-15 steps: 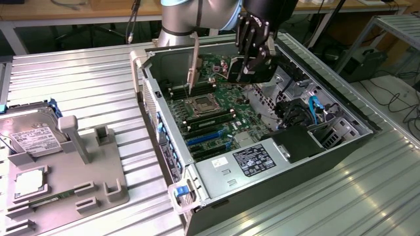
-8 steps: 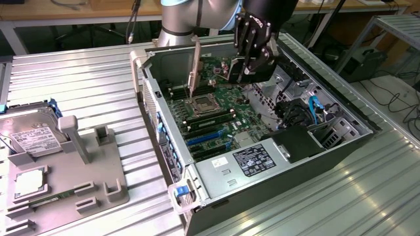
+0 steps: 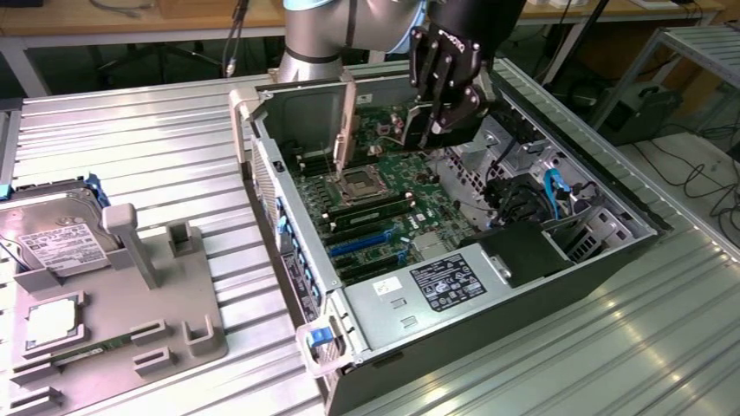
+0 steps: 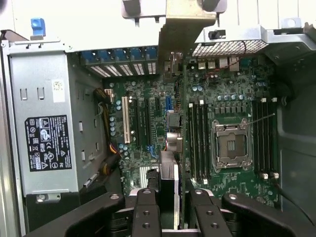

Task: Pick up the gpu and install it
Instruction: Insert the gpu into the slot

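**Tech:** Where's the gpu?

**Arm:** In my grip. My gripper (image 3: 445, 120) (image 4: 173, 215) has its jaws drawn in narrow on the gpu (image 3: 414, 130) (image 4: 174, 140). One finger presses each flat face, and the card stands on edge.

**Tech:** And where are you holding it?

**Arm:** Inside the open computer case (image 3: 497, 347), over the motherboard (image 3: 387, 195) (image 4: 242, 185), between the power supply (image 3: 445, 282) (image 4: 44, 123) and the CPU socket. In my wrist view the card runs edge-on between the expansion slots (image 4: 131, 118) and the memory slots (image 4: 197, 138). The CPU socket (image 3: 355, 182) (image 4: 230, 143) lies beyond those. The card's silver bracket (image 4: 188, 29) points toward the case's rear wall.

**Tech:** Is it seated?

**Arm:** I can't tell whether its lower edge touches the board.

**Tech:** Anything outside the case?

**Arm:** On the exterior view's left, a grey fixture (image 3: 173, 295) sits on the ribbed metal table (image 3: 151, 147). A hard drive (image 3: 58, 238) with a white label leans in it, and a green memory stick (image 3: 87, 357) lies flat in it.
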